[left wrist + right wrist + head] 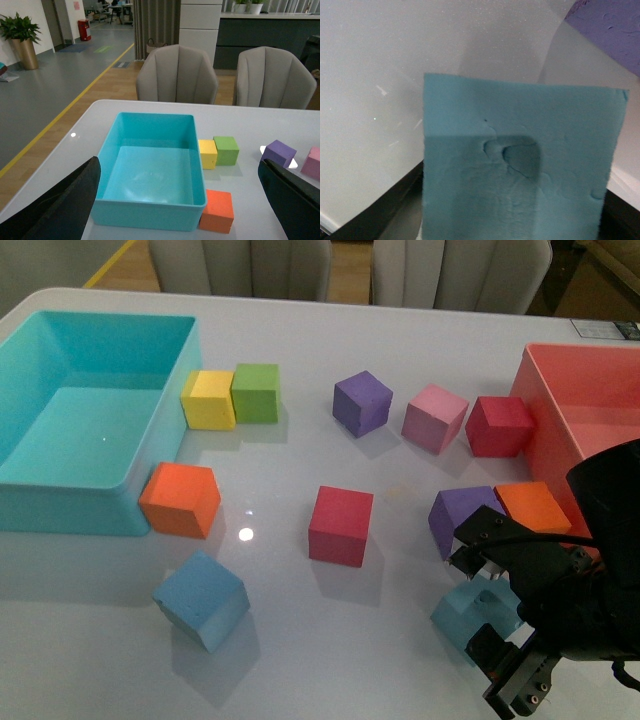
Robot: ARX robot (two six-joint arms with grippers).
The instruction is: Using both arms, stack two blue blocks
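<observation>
One blue block (202, 600) lies tilted near the table's front left, with no gripper at it. The other blue block (462, 612) sits at the front right with my right gripper (492, 612) closing on it, one black finger on each side. In the right wrist view this block (520, 160) fills most of the picture, dented and pitted, with dark fingers (380, 205) at its lower corners. My left gripper (175, 210) is open, its fingers (60, 205) wide apart, looking over the turquoise tray. The left arm is out of the front view.
A turquoise tray (60, 510) stands at the left and a coral tray (560, 430) at the right. A purple cube (455, 512) and an orange cube (532, 505) sit just behind the front right blue block. Red (340, 525), orange (180, 500), yellow, green, pink cubes lie further back.
</observation>
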